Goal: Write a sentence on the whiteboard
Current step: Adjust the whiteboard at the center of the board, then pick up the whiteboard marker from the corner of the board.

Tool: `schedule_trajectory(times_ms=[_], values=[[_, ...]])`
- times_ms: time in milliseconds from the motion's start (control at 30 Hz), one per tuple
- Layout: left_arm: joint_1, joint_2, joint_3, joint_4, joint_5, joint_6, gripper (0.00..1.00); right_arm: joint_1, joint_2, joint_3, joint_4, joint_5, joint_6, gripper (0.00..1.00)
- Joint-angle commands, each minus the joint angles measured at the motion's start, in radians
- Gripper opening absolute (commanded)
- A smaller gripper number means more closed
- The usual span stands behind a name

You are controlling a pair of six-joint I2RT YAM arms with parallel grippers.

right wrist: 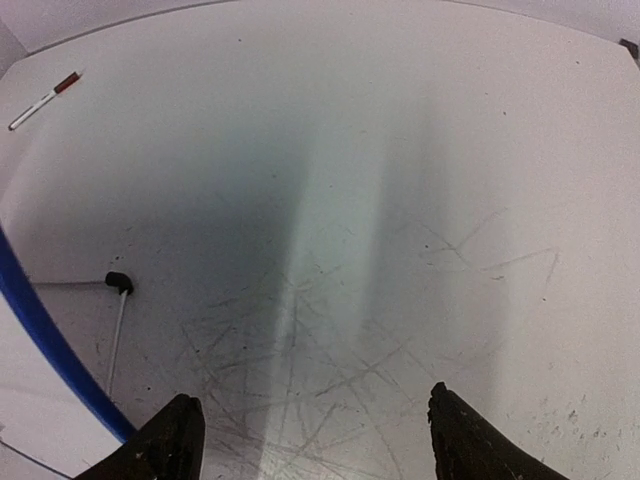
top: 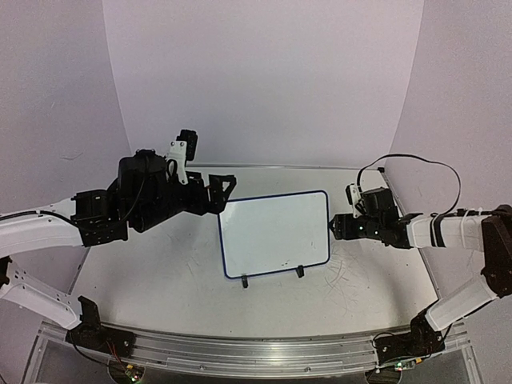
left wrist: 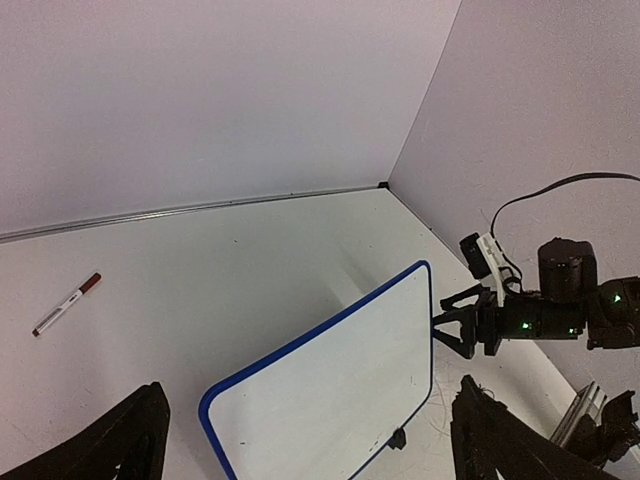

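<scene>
The whiteboard (top: 276, 232) is plain white with a thin dark-blue rim and two black feet (top: 244, 282). The counter (top: 160, 264) is white, crossed with faint grey scuffs to the right of the whiteboard. Well apart from the whiteboard lies a white marker (left wrist: 66, 304) with a dark red cap; the left fingers (left wrist: 115, 445) and right fingers (right wrist: 175, 445) are black.

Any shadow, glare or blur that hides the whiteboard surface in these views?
Top view: even light, no glare on the whiteboard, slightly soft overall. Left wrist view: it is evenly lit and sharp. Right wrist view: a broad dark shadow crosses the table, wide-angle bending is visible, and only the whiteboard's blue rim shows, far left.
</scene>
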Motion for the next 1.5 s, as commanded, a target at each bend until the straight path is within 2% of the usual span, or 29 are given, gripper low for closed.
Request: schedule_trajectory(times_ms=[0, 167, 300, 400, 500, 600, 700, 833, 867, 900, 967, 1033, 1200, 1300, 1467], values=[[0.008, -0.007, 0.029, 0.014, 0.032, 0.000, 0.99, 0.060, -0.005, 0.000, 0.088, -0.080, -0.050, 0.77], [0.016, -0.011, 0.025, 0.014, 0.033, 0.001, 0.99, 0.086, -0.056, -0.022, 0.086, 0.008, -0.015, 0.80], [0.049, -0.023, 0.022, 0.005, 0.053, 0.007, 0.99, 0.084, -0.098, -0.021, 0.019, 0.187, 0.052, 0.85], [0.174, -0.040, 0.020, -0.014, 0.156, -0.007, 0.99, 0.084, -0.117, 0.003, -0.067, 0.351, 0.115, 0.89], [0.295, -0.033, 0.057, -0.055, 0.224, -0.001, 0.99, 0.084, -0.158, 0.004, -0.116, 0.394, 0.145, 0.95], [0.416, 0.031, 0.141, -0.133, 0.270, 0.032, 0.99, 0.084, -0.228, 0.003, -0.153, 0.341, 0.138, 0.98], [0.625, 0.159, 0.231, -0.199, 0.510, 0.030, 1.00, 0.085, -0.298, 0.012, -0.180, 0.305, 0.120, 0.98], [0.766, 0.366, 0.346, -0.232, 0.671, 0.057, 0.99, 0.085, -0.390, 0.026, -0.227, 0.348, 0.119, 0.98], [0.772, 0.425, 0.391, -0.263, 0.669, 0.082, 0.96, 0.085, -0.427, 0.023, -0.229, 0.342, 0.117, 0.98], [0.773, 0.488, 0.426, -0.278, 0.667, 0.113, 0.89, 0.084, -0.445, 0.021, -0.229, 0.321, 0.113, 0.98], [0.773, 0.600, 0.503, -0.290, 0.667, 0.176, 0.80, 0.084, -0.494, 0.023, -0.227, 0.221, 0.099, 0.98], [0.773, 0.687, 0.564, -0.297, 0.653, 0.231, 0.78, 0.084, -0.523, 0.035, -0.231, 0.106, 0.078, 0.98], [0.774, 0.888, 0.680, -0.310, 0.615, 0.361, 0.83, 0.084, -0.575, 0.022, -0.237, -0.066, 0.079, 0.98], [0.776, 0.998, 0.766, -0.343, 0.593, 0.420, 0.74, 0.083, -0.589, 0.013, -0.238, -0.116, 0.092, 0.98], [0.779, 1.158, 0.912, -0.405, 0.593, 0.454, 0.73, 0.086, -0.633, 0.004, -0.236, -0.240, 0.081, 0.98]])
